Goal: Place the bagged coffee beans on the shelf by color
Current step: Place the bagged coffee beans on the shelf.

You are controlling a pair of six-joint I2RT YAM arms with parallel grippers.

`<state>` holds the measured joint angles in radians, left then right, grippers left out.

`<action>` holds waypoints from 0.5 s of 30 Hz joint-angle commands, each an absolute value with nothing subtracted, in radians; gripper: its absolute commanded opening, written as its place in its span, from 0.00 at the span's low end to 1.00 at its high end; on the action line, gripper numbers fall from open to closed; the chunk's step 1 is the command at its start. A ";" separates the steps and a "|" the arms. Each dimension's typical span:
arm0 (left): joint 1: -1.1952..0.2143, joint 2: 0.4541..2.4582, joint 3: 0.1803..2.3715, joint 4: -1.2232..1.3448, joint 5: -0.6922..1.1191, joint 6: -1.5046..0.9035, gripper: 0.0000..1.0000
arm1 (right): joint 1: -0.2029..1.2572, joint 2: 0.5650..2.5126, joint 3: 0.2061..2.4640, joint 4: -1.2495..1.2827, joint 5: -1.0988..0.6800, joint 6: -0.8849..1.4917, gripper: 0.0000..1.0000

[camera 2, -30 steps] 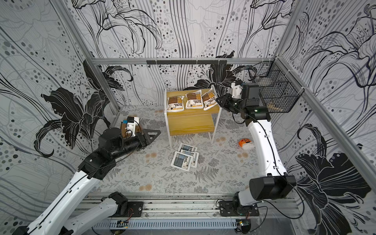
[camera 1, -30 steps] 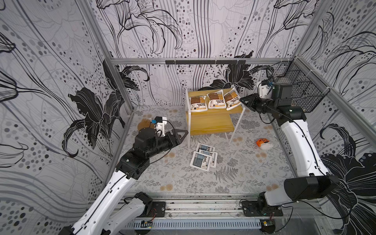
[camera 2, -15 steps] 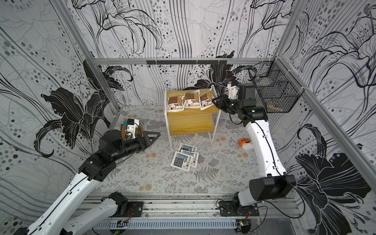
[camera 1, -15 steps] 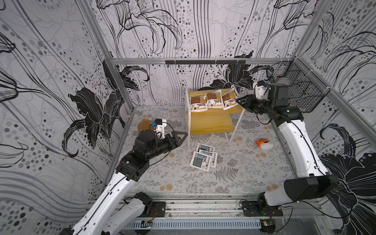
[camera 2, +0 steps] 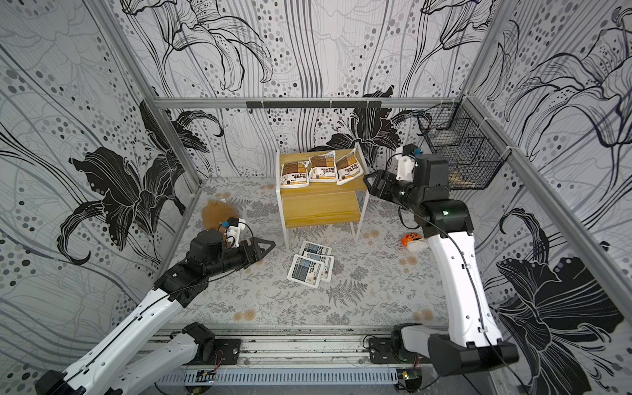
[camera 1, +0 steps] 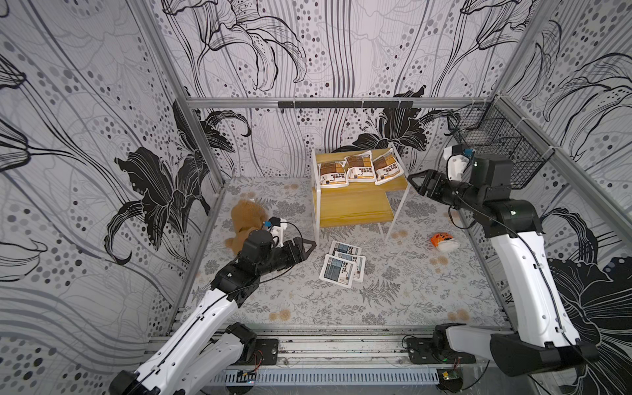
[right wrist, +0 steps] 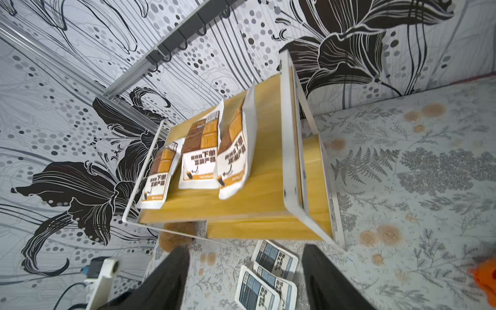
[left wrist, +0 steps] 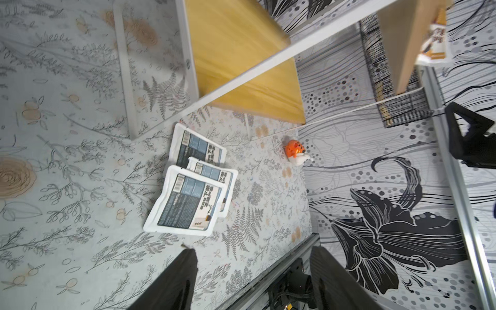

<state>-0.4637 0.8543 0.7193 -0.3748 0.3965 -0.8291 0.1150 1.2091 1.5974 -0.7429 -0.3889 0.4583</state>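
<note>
While three brown-orange bags (camera 1: 359, 169) line the top board of the shelf (camera 1: 352, 208), you look about half done: three grey-blue bags (camera 1: 342, 266) lie overlapped on the surface (camera 1: 410, 290) at its six o'clock. Left jaws and right jaws both gape, empty.

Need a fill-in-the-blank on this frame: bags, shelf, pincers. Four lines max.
On the shelf, the brown-orange bags lie on the ____ board.
The grey-blue bags off the shelf number ____.
The right pincer holds ____.
The left pincer stands ____.
Missing words: upper; three; nothing; open.
</note>
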 commanded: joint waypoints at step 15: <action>-0.524 1.033 0.396 0.099 0.402 -0.726 0.64 | 0.615 0.864 0.541 -0.238 -0.363 0.832 0.68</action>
<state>-0.5167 0.9997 0.4133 -0.0494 0.4000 -0.7773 0.5674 0.8600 0.5892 -0.4442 -0.3981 0.7273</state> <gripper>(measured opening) 0.646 0.687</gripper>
